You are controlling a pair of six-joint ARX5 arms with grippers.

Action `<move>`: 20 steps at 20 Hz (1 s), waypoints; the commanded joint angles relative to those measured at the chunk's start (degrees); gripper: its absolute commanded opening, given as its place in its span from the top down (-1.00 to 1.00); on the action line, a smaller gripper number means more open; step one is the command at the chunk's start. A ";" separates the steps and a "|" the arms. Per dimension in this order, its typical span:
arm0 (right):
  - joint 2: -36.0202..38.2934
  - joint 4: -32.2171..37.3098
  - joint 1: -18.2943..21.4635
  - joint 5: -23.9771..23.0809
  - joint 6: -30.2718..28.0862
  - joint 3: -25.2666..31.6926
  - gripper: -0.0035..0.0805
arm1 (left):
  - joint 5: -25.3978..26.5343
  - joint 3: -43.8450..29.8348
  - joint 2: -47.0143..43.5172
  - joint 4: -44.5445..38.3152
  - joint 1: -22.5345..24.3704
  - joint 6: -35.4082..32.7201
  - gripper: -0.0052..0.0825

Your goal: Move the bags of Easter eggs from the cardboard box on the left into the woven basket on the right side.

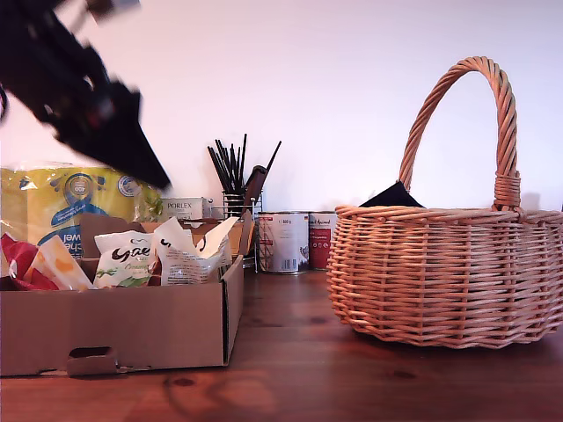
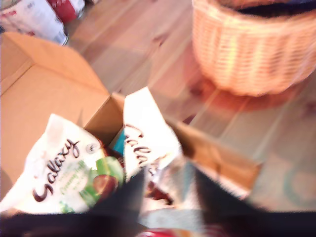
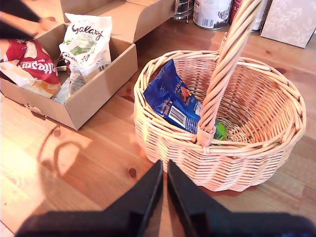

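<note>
Exterior view: cardboard box (image 1: pixel 132 325) sits at the view's left on the wooden desk (image 1: pixel 299 378), woven basket (image 1: pixel 449 272) at the view's right, well apart; white Galaxy bag (image 1: pixel 123 258) and a 2nd white bag (image 1: pixel 186 255) stand up in the box, red-and-cream bag (image 1: pixel 35 264) beside them; my first tool (image 2: pixel 165 190) hangs above the box w/ fingers apart, a crinkled white bag (image 2: pixel 148 143) just ahead of the gap, contact unclear (blurred); my second tool (image 3: pixel 164 190) hovers near the basket's outer wall, fingers nearly together, nothing between them; blue bag (image 3: pixel 173 101) lies inside the basket against the wall by the handle; tins (image 1: pixel 283 242) and paper-towel pack (image 1: pixel 70 207) stand behind.
</note>
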State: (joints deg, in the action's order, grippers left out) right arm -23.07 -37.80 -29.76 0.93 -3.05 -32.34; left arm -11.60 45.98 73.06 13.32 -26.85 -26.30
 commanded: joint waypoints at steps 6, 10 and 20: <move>0.13 0.22 -0.22 0.02 -0.02 -0.37 0.95 | -0.61 0.22 6.45 -8.55 1.07 -5.29 -0.82; 0.13 0.20 -0.22 0.02 -0.02 -0.37 0.95 | -3.15 0.28 12.57 -12.31 2.47 -5.29 -0.82; 0.13 0.22 -0.22 0.02 0.00 -0.37 0.95 | -6.60 3.85 26.12 -13.81 3.61 -5.22 -0.82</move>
State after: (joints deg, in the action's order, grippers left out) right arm -23.07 -37.80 -29.76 0.95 -3.03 -32.34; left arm -18.00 50.15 97.60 -0.38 -23.20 -31.33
